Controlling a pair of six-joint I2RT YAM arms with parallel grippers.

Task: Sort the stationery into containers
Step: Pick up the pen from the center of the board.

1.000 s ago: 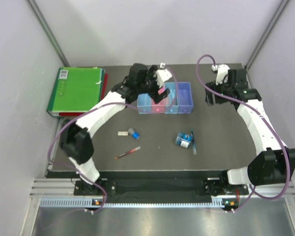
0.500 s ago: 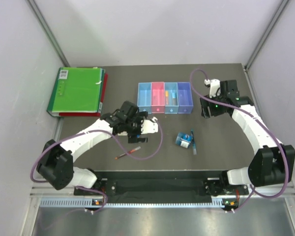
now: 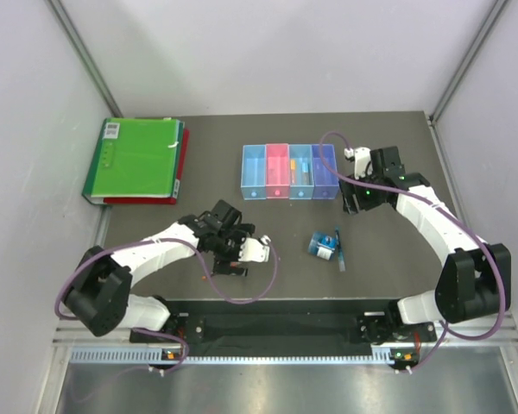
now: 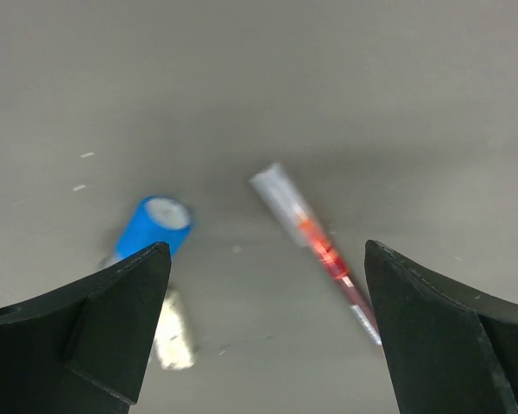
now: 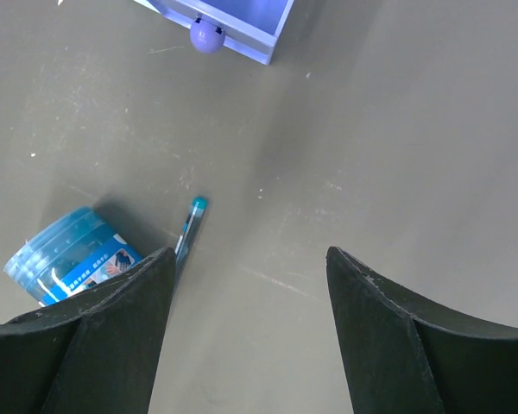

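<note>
On the table, seen from above, the binder lies at ten o'clock, the row of four bins at twelve o'clock, and the roll at four o'clock, with a pen just beside it at its three o'clock. In the left wrist view a cap lies at nine o'clock of a second pen, apart from it. A small block sits just beside the cap at its six o'clock.

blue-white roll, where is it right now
In the top view the blue-white roll lies right of centre, in front of the bins, with the dark teal pen just to its right; the right wrist view shows it at lower left.
</note>
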